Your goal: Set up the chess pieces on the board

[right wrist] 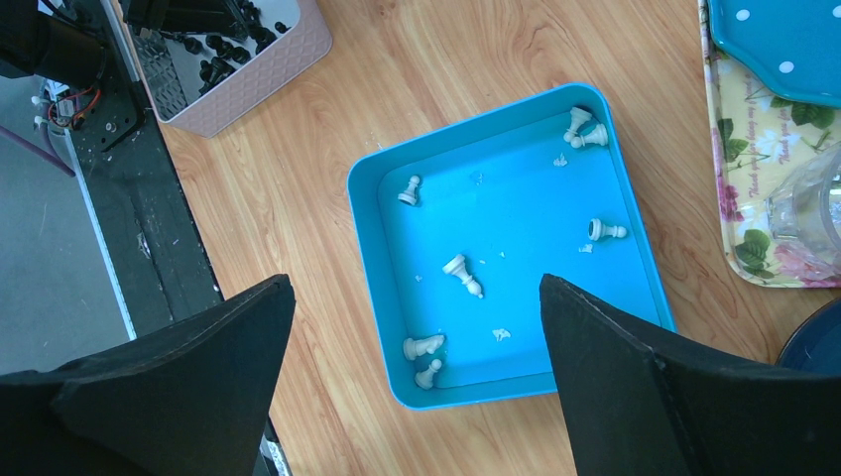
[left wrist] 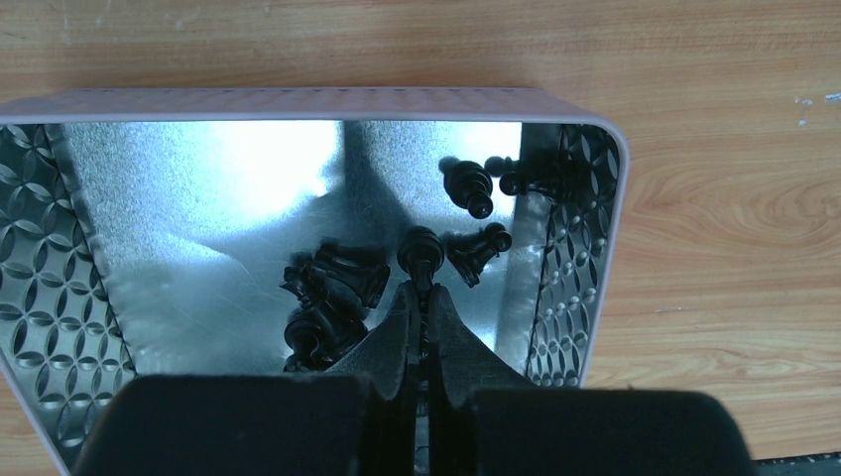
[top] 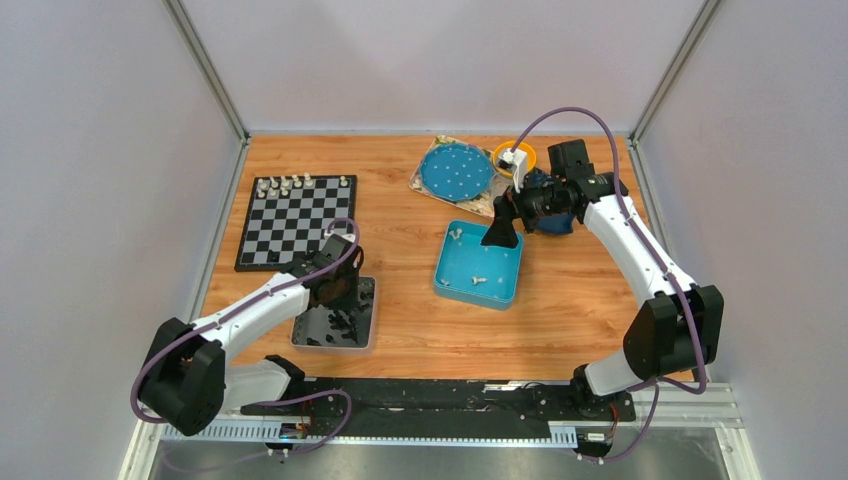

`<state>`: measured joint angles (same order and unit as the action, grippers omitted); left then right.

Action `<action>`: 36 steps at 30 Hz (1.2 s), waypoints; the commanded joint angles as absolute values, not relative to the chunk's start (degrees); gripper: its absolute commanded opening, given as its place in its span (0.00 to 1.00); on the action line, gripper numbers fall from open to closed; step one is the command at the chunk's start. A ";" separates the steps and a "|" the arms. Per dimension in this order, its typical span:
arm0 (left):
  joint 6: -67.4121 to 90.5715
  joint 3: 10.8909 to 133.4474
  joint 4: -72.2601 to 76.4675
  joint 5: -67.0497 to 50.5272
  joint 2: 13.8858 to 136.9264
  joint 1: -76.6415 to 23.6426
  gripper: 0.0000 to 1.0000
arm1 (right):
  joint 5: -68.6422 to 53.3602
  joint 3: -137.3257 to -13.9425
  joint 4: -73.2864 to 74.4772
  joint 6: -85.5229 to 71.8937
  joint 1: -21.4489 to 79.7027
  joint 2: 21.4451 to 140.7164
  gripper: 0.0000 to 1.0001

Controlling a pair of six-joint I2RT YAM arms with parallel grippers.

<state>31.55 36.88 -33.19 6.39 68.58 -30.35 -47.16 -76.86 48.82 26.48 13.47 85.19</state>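
The board point(top: 290, 222) lies at the far left with several cream-white chess pieces point(top: 300, 183) along its far row. My left gripper point(left wrist: 421, 295) is down inside the silver metal tray point(left wrist: 198, 169), shut on the stem of a black chess piece point(left wrist: 420, 250). Other black pieces point(left wrist: 332, 283) lie loose around it. My right gripper point(right wrist: 415, 285) is wide open and empty, hovering above the blue square tray point(right wrist: 372, 198). Several cream-white pieces lie in that tray, one near the middle point(right wrist: 463, 275) and two point(right wrist: 424, 347) in the near corner.
A floral tray with a blue dotted round plate point(top: 455, 170) and an orange bowl point(top: 514, 157) sit at the back, behind the right gripper point(top: 500, 235). The silver tray point(top: 335, 315) is just in front of the board. The arms' black base rail point(top: 440, 400) runs along the near edge.
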 commanded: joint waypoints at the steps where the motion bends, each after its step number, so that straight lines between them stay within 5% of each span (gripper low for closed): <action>1: 28.39 39.37 -33.66 4.75 66.28 -30.15 0.00 | -47.55 -77.43 47.64 27.69 13.71 84.82 0.97; 18: 19.34 50.35 -43.95 5.72 59.06 -23.83 0.00 | -48.52 -78.66 48.25 27.86 13.80 86.75 0.97; 36: 11.69 60.99 -38.41 4.22 78.91 -11.69 0.00 | -48.69 -78.31 48.25 28.56 13.71 87.10 0.97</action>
<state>15.00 57.54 -40.58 4.95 75.59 -12.88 -47.53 -76.86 49.06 27.03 13.47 87.13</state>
